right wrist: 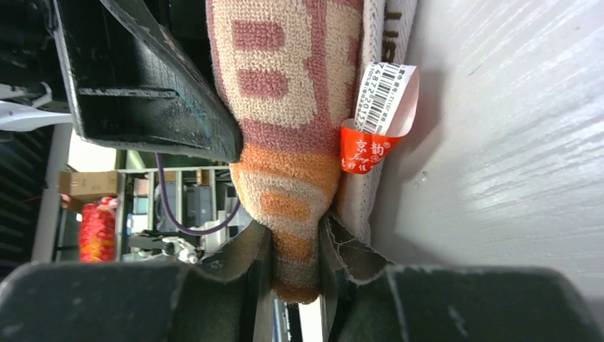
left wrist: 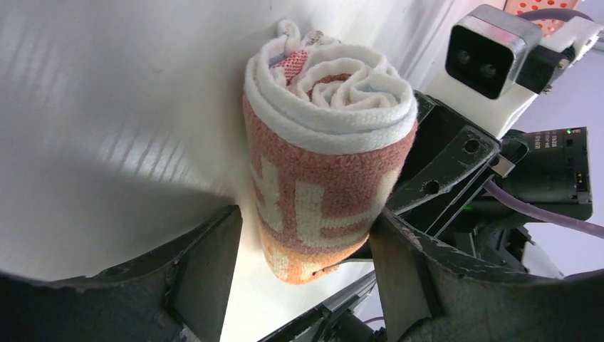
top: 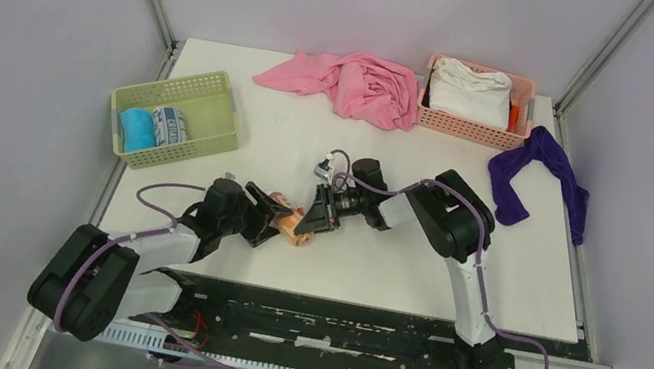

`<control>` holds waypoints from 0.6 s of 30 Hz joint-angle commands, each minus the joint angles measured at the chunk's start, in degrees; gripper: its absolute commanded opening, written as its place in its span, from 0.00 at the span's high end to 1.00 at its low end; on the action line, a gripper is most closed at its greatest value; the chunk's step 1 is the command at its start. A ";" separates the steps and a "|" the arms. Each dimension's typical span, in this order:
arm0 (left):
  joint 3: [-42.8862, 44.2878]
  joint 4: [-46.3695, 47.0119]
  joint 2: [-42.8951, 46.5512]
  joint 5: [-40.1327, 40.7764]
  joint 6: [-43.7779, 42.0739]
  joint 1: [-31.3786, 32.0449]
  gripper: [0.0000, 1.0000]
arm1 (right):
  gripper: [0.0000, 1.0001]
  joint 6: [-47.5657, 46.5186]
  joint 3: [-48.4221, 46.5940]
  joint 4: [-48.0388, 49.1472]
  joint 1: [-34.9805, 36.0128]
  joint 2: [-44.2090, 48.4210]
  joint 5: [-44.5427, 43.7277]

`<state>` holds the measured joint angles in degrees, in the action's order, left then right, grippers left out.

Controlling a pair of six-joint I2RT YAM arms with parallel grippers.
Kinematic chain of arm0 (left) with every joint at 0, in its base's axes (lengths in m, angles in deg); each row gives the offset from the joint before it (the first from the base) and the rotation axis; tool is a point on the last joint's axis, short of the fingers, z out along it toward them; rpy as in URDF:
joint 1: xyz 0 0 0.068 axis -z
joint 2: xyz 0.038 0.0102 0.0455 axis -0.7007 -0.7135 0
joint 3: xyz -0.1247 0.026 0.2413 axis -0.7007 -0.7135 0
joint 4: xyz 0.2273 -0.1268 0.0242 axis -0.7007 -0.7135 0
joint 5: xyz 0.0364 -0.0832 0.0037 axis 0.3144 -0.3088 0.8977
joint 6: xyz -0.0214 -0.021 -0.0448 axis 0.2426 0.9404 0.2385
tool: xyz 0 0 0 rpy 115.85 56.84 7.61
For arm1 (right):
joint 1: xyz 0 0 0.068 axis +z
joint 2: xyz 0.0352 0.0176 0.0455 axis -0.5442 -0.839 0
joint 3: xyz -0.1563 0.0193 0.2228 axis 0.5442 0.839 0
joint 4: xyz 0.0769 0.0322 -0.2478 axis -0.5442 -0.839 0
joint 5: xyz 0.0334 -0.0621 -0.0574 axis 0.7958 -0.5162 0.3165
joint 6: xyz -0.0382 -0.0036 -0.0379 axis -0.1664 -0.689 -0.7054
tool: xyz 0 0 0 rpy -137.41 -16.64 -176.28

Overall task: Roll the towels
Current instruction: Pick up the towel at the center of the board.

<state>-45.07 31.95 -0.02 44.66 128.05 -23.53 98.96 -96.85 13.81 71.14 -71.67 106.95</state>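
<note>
Right gripper (right wrist: 295,246) is closed narrow on one end of the rolled towel (left wrist: 327,171), its fingers biting into the orange band. Left gripper (left wrist: 303,239) stands wide open, jaws straddling the roll's other end. One jaw is close against the cloth, the other is apart from it, and it holds nothing.

The roll sits mid-table (top: 409,270) between the two grippers. It is pink and orange terry with cream lettering, and the spiral shows at the open end. A paper label (right wrist: 374,121) sticks out on the table side.

Handling, as judged:
- Light, soft and squashy, with a grippy pile; not fragile.
- Main risk is unwinding, since an end pinch alone leaves the outer flap free.
- Better hold is across the roll's middle, pressing over the flap edge.

A blue roll (top: 137,129) and a printed white roll (top: 171,126) lie in the green basket (top: 218,89), well apart to the left.
</note>
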 commanded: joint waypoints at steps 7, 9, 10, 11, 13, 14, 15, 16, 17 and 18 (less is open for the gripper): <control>0.61 7.05 -5.58 3.05 1.72 1.96 0.27 | 0.82 14.64 0.04 8.33 -2.11 -7.65 -2.68; 0.67 7.77 -6.33 3.64 1.60 2.10 0.28 | 0.82 15.72 0.01 8.48 -2.27 -8.40 -2.35; 0.75 8.12 -6.87 3.77 1.40 2.13 0.28 | 0.82 16.06 -0.16 8.24 -2.33 -8.70 -2.28; 0.98 8.18 -7.66 4.05 1.05 2.32 0.29 | 0.82 16.22 -0.28 7.80 -2.32 -8.94 -2.30; 1.72 8.45 -9.61 3.86 0.58 2.59 0.29 | 0.82 16.05 -0.64 6.69 -2.35 -9.31 -2.17; 1.84 8.98 -10.69 3.66 0.45 2.67 0.30 | 0.82 15.76 -0.85 5.66 -2.37 -9.39 -2.12; 1.86 9.58 -11.96 3.72 0.37 2.83 0.31 | 0.82 14.79 -1.17 4.23 -2.39 -9.38 -2.13; 1.79 10.10 -12.97 3.86 0.35 3.01 0.33 | 0.81 13.83 -1.44 2.60 -2.39 -9.30 -2.20; 1.77 10.62 -13.89 4.00 0.34 3.16 0.35 | 0.81 12.81 -1.72 0.90 -2.36 -9.19 -2.21; 1.84 11.26 -14.79 3.98 0.32 3.27 0.37 | 0.80 11.75 -1.86 -0.61 -2.32 -8.93 -2.39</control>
<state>-43.25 43.62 -10.73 46.52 128.96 -21.08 116.69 -98.67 22.23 69.48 -76.33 110.27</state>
